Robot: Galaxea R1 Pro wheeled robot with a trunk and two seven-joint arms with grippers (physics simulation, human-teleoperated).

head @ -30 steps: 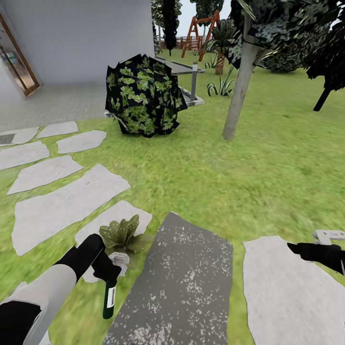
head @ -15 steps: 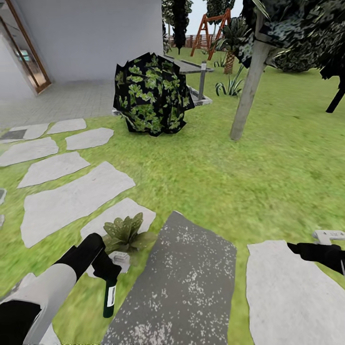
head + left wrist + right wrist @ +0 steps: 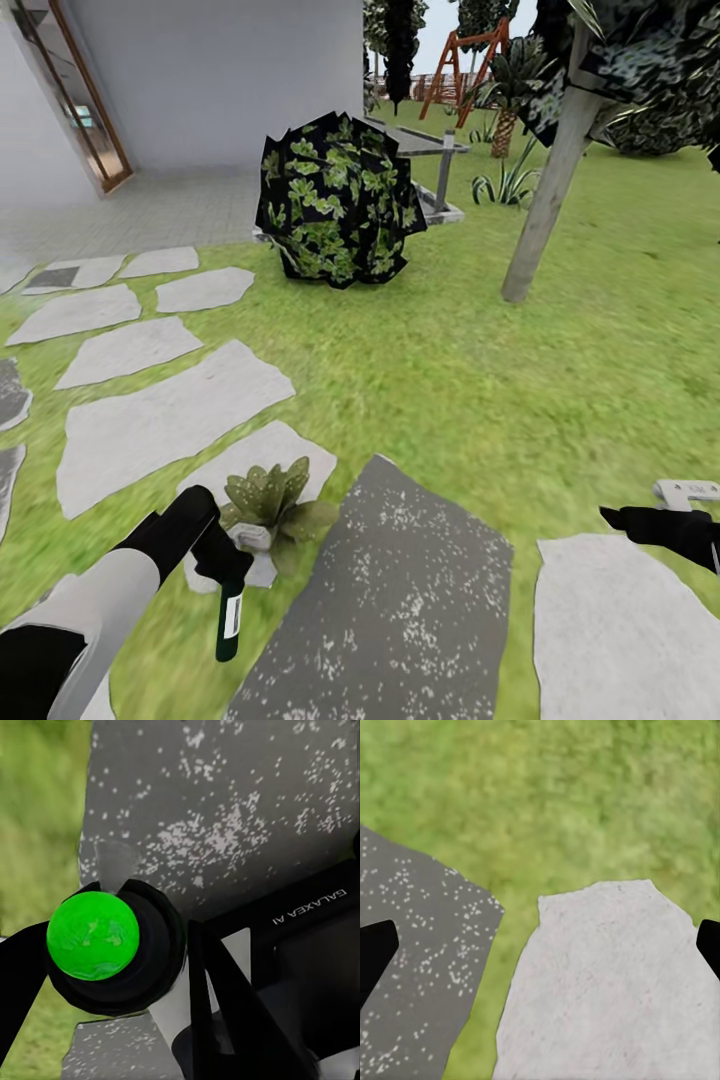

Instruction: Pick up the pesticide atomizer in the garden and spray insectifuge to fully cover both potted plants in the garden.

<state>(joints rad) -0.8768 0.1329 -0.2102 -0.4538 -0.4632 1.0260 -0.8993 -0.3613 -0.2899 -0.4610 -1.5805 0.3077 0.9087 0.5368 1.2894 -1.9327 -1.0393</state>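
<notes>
My left gripper (image 3: 226, 568) is shut on the pesticide atomizer (image 3: 230, 622), whose dark bottle with a white label hangs downward over the grass. In the left wrist view the atomizer (image 3: 93, 935) appears end-on as a bright green disc in a dark ring, with a black finger (image 3: 214, 997) beside it. One potted plant (image 3: 268, 498), a small green rosette, stands on a pale stepping stone just beyond and right of that gripper. My right gripper (image 3: 612, 517) hovers low at the right; in its wrist view the right gripper (image 3: 540, 945) is open over a pale stone.
A dark speckled slab (image 3: 390, 590) lies in front of me, with pale stepping stones (image 3: 160, 420) on the left and one (image 3: 620, 640) on the right. A dark round shrub (image 3: 338, 200), a leaning tree trunk (image 3: 548, 190) and the house wall (image 3: 220, 80) stand farther off.
The whole picture has slid to the right and slightly down, so the camera has turned left. Both arms keep the same pose in the view, and the atomizer stays in my left gripper.
</notes>
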